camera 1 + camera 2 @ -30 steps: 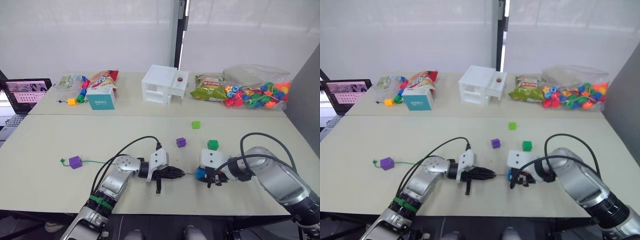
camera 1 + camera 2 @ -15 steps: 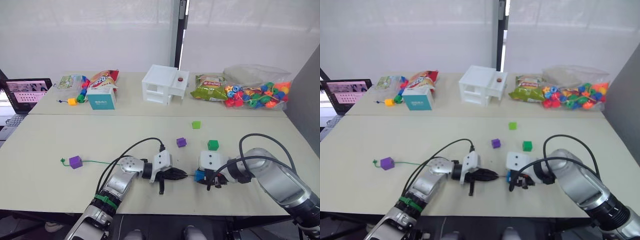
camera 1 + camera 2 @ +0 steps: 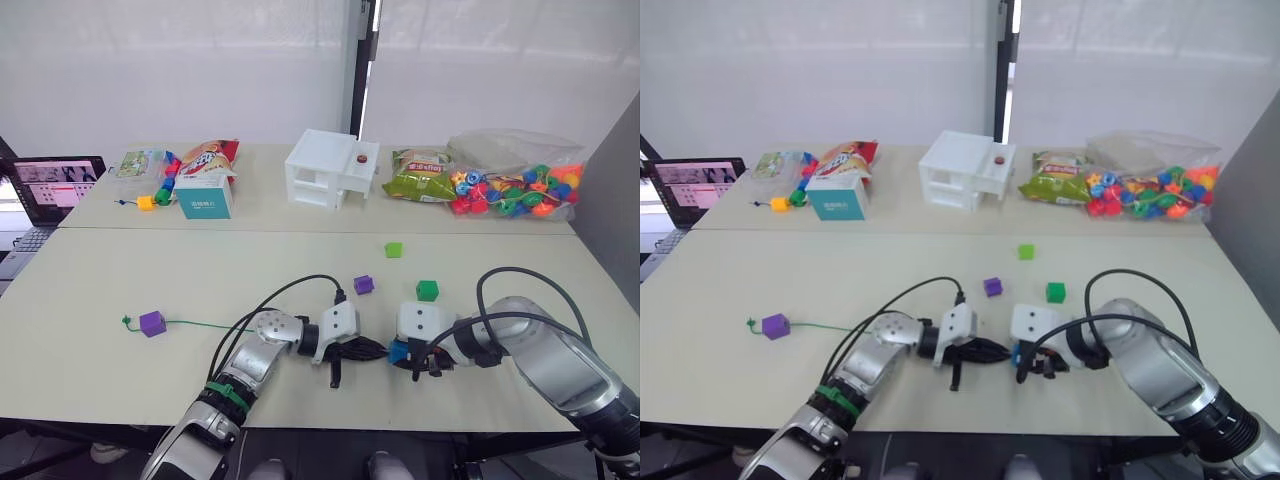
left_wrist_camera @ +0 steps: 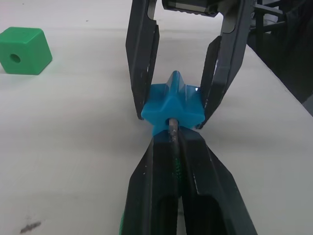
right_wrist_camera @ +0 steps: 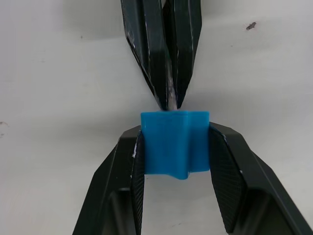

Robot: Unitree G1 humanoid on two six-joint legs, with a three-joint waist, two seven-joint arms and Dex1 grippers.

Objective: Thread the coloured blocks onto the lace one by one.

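Blue plastic block [image 4: 172, 105], centre of the left wrist frame, pinched in the right gripper [image 4: 178, 95], silvery needle tip of the green lace [image 4: 171, 129] entering its hole from the left gripper [image 4: 175, 147], pressed together around the lace. Best pushed straight along the bore, block held steady, then regripped past the far face.

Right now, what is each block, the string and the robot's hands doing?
blue block: clamped in right gripper, needle tip entering its hole
lace: tip pinched by left gripper
purple block: already threaded
other purple block, dark green block, light green block: loose on table
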